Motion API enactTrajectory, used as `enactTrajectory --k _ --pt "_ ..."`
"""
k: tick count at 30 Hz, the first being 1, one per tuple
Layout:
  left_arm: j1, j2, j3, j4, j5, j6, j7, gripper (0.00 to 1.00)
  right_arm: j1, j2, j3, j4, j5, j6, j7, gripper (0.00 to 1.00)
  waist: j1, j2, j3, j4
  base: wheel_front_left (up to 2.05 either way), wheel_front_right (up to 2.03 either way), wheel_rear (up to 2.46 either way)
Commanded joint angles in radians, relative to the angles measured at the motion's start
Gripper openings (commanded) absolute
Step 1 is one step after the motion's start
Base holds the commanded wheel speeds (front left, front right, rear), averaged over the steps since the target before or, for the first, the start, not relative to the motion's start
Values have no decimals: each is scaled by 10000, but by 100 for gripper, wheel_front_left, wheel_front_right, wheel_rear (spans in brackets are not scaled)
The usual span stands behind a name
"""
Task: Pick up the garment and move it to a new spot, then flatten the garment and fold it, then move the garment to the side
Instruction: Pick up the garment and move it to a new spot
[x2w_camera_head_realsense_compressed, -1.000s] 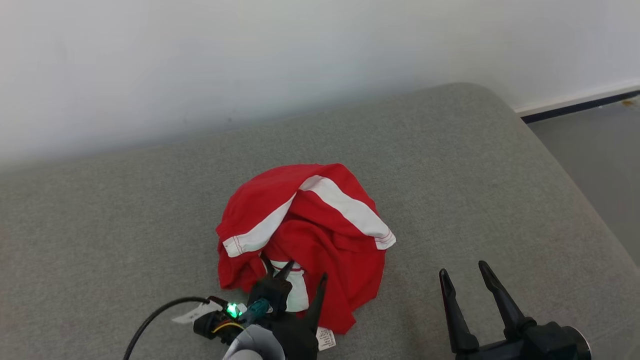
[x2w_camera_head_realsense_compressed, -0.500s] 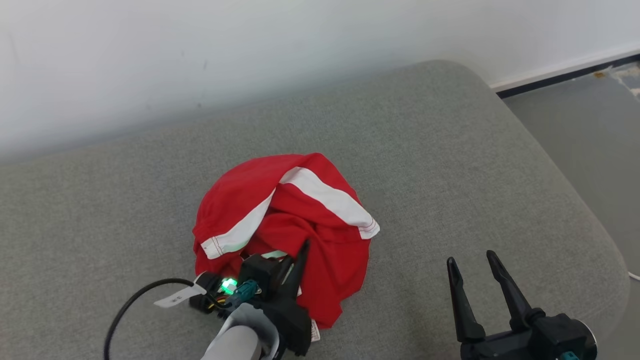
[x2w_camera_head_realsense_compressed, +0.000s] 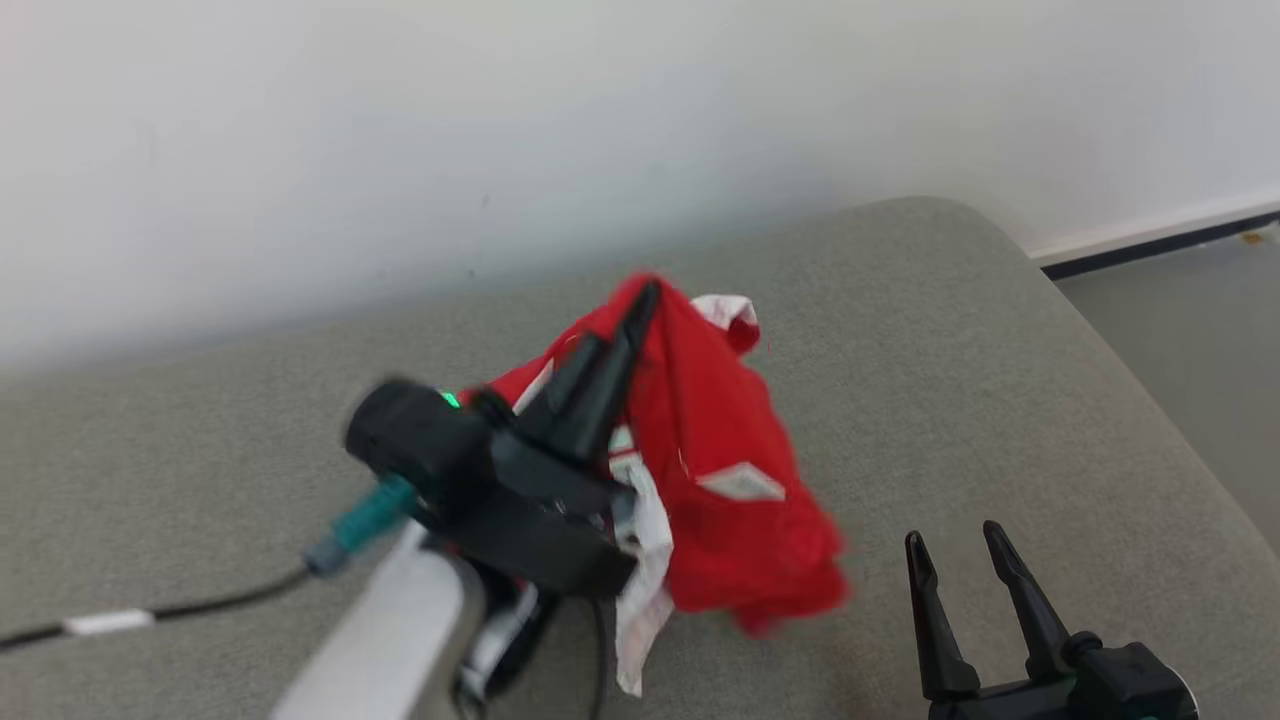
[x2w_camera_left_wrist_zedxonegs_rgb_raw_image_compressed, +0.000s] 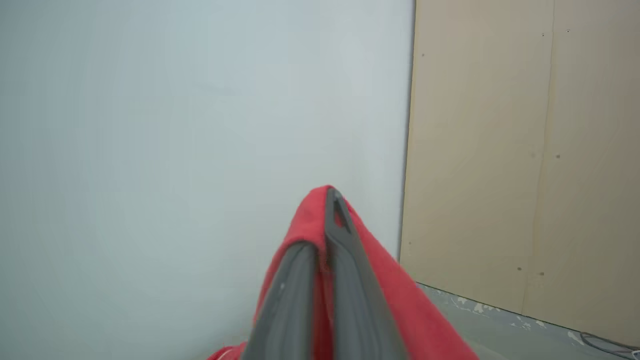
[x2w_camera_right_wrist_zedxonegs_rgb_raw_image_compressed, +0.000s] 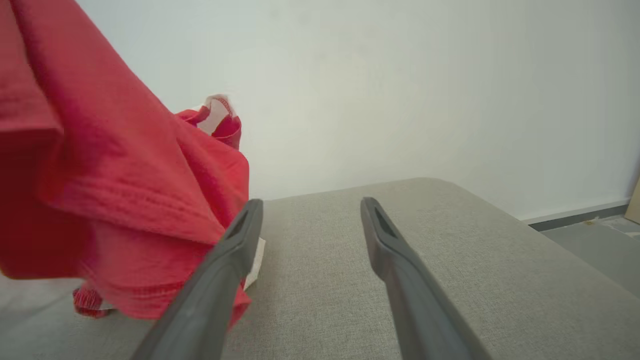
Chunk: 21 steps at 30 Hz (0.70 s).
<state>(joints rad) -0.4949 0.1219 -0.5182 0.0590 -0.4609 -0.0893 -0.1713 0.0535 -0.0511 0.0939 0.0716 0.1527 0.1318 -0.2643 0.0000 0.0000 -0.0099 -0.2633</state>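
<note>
Head view: left gripper (x2w_camera_head_realsense_compressed: 625, 320) jaws pinch the red garment (x2w_camera_head_realsense_compressed: 730, 430) above the grey cushion (x2w_camera_head_realsense_compressed: 1000, 350); right gripper (x2w_camera_head_realsense_compressed: 954, 535) jaws spread.

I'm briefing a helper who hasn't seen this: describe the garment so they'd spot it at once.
Find the wide grey cushion against the white wall. Above its middle, the left tool is shut on a bunched garment hanging from it. It alone is red, with white trim.
</note>
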Motion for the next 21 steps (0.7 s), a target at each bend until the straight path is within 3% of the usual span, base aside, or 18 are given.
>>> enactTrajectory --k 1,8,18,21 --pt "-330 207 155 -290 -81 -40 197 0 81 11 -19 -15 77 -22 -12 100 0 0 -187 168 0 0 0" --pt "-2426 1516 916 -1316 -384 -232 1560 0 107 12 -87 -87 205 -22 -12 100 0 0 -348 324 0 0 0" --pt "-4305 4086 2615 216 -426 -346 1573 0 250 14 -279 -173 475 -22 -12 100 0 0 -201 808 0 0 0" --pt "-4358 4513 2941 560 -407 -236 1546 0 323 13 -334 -168 425 -22 -10 100 0 0 -155 1032 0 0 0"
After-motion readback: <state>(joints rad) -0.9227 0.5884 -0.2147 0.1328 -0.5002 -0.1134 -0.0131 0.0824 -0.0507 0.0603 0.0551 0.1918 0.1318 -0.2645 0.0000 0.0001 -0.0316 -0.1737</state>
